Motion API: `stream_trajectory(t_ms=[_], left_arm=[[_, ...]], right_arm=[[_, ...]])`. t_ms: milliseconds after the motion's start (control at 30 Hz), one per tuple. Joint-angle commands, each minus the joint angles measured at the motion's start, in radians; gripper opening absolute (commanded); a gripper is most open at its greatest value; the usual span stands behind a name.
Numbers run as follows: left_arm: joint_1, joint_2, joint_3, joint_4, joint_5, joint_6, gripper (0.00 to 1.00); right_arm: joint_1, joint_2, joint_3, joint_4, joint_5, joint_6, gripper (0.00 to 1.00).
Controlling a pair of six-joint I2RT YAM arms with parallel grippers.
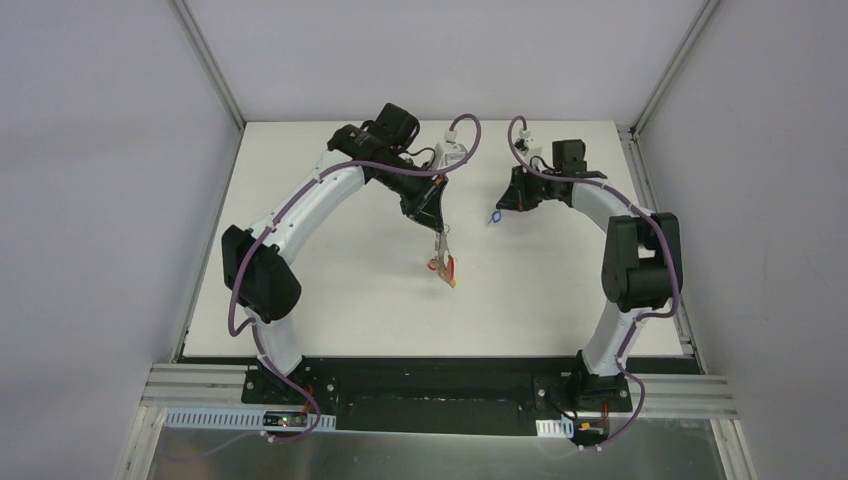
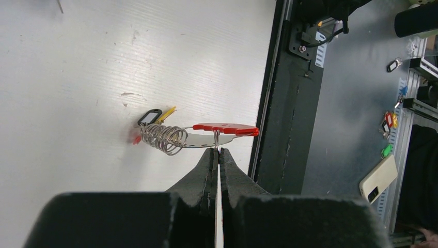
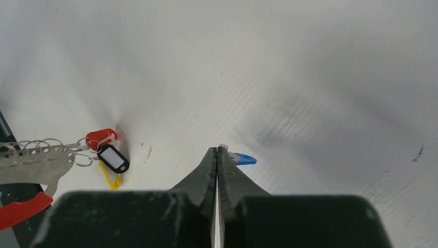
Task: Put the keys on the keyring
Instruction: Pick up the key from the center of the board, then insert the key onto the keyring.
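Left arm [image 1: 305,198] arched forward, left jaws pressed together; right arm [image 1: 640,258] arched forward, right jaws pressed together.

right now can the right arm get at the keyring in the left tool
Probably yes. The keyring sits pinched in the left tool, and nothing visible stands on the table between it and the right tool, which seems to pinch a blue-tagged key.

The keyring [image 2: 222,127] hangs from the jaws of the left gripper [image 2: 217,150] over the middle of the counter [image 1: 330,290], with the tagged keys [image 2: 150,117] at its lower end. To its right and farther back, a single key [image 3: 241,158] is at the jaws of the right gripper [image 3: 217,149].
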Motion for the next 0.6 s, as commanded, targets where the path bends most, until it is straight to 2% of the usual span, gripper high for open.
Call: stream_trajectory(t_ms=[0, 333, 567], left_arm=[[0.008, 0.000, 0.031, 0.002, 0.006, 0.012, 0.00], [0.017, -0.051, -0.036, 0.131, -0.015, -0.032, 0.00], [0.017, -0.056, -0.017, 0.109, 0.049, 0.101, 0.00]], right_arm=[[-0.006, -0.119, -0.028, 0.036, -0.120, -0.044, 0.00], [-0.008, -0.357, -0.137, 0.038, -0.399, -0.067, 0.00], [0.019, -0.441, -0.170, 0.025, -0.584, -0.001, 0.00]])
